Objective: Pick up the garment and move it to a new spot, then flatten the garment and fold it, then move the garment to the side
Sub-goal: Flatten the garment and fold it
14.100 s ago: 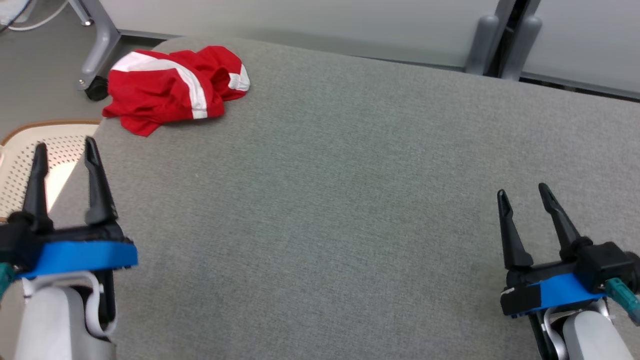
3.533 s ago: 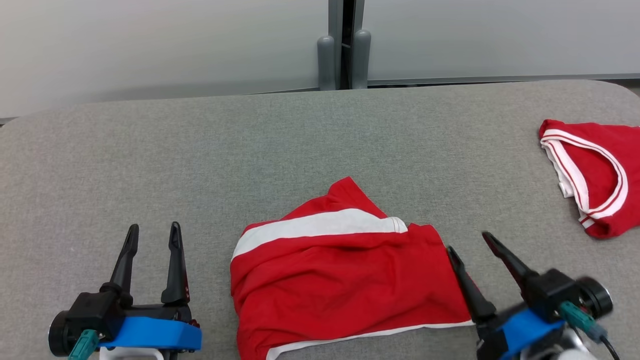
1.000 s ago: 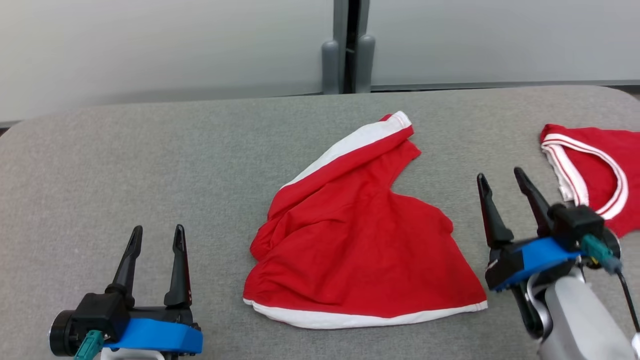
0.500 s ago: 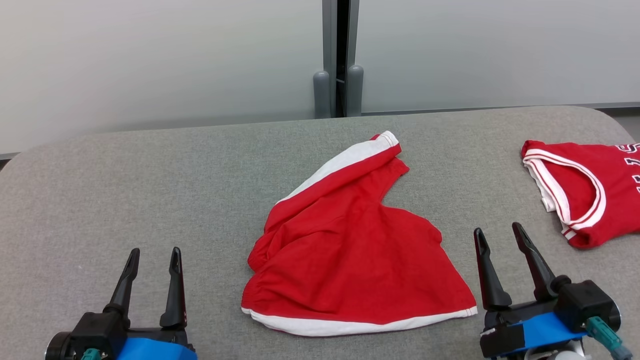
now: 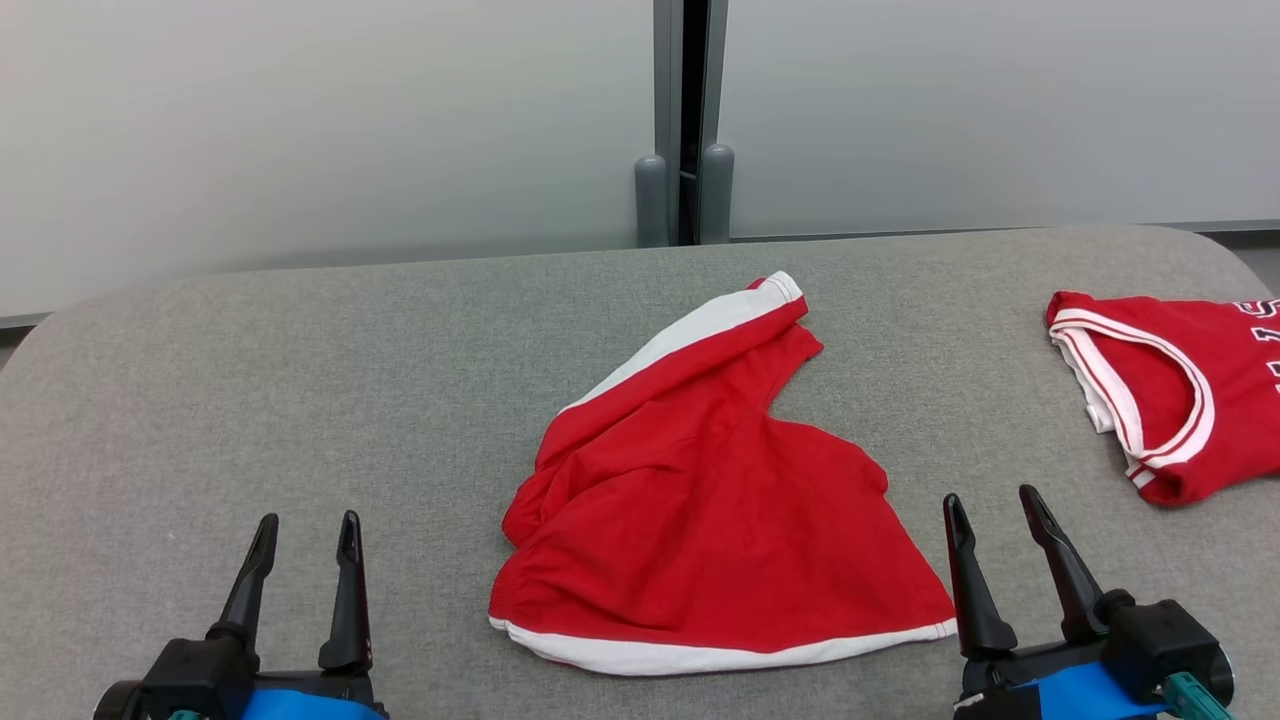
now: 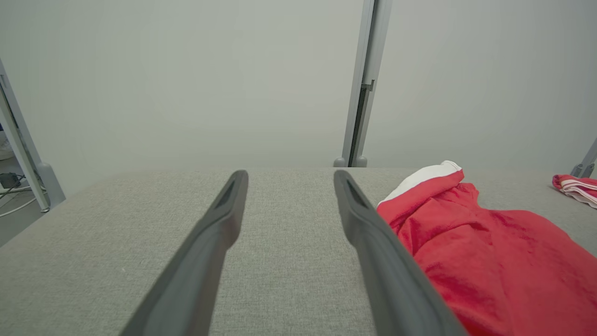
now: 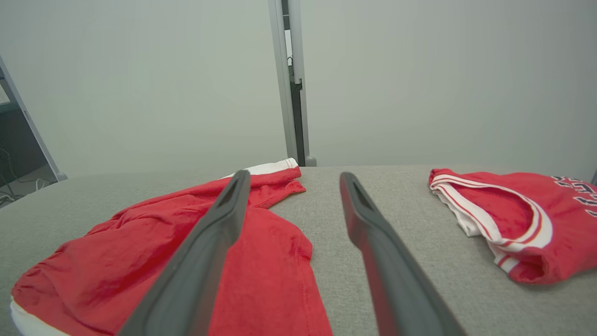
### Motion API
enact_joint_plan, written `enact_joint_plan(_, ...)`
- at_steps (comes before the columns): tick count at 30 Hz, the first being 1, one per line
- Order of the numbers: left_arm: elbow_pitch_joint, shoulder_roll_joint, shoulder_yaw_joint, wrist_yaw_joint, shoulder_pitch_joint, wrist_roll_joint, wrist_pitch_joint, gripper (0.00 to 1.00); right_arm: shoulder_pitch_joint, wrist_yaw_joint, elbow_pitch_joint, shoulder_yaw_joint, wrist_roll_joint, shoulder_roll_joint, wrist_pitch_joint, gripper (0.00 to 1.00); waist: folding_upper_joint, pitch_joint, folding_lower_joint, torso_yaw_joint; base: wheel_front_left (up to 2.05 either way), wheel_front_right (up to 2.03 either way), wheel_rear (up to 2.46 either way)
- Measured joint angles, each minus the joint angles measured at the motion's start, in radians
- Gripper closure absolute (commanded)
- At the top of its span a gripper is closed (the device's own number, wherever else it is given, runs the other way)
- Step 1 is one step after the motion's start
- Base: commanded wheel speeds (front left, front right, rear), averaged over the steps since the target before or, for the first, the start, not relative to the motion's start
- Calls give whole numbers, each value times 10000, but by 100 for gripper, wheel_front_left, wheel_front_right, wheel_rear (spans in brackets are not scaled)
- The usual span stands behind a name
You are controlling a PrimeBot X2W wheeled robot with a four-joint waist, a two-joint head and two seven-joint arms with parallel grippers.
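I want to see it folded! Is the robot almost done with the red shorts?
Not yet. Done, it seems: the red shorts lie in the middle of the table before the robot. In hand: flattening; they are spread out but wrinkled, one leg bunched, and the left gripper and right gripper sit open and empty on either side. Left: folding them, then moving them aside.

The table (image 5: 250, 380) is covered in grey woven fabric and has rounded far corners. A red garment (image 5: 700, 500) with white trim lies rumpled around the middle, its white-hemmed side toward the near edge and a white-banded part reaching toward the far edge. A red jersey (image 5: 1170, 400) with white-and-red edging lies by the right edge, well apart from it.
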Motion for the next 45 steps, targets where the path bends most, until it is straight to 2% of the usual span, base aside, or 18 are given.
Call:
enact_joint_plan(8,359,-2,-587,-194,-97,6,0,0,-9,0,920,-228,-249,2,0,0,0,47,0,-7,0,0,0)
enact_joint_plan(16,1641,-4,-1699,-387,-355,-90,0,0,-281,0,2429,-228,-523,38,0,0,0,196,2,-168,0,0,0)
enact_joint_plan(27,3359,21,-2351,-562,-940,96,0,0,-1077,0,4330,77,-635,111,-2,0,0,475,2,-389,0,0,0)
enact_joint_plan(37,4504,100,-2698,-585,-1480,63,0,0,-1618,0,5321,362,-585,178,-2,0,0,697,2,-470,0,0,0)
enact_joint_plan(45,4663,86,-3319,-587,-1633,-88,0,0,-1843,0,6017,407,-531,213,-17,0,0,812,2,-453,0,0,0)
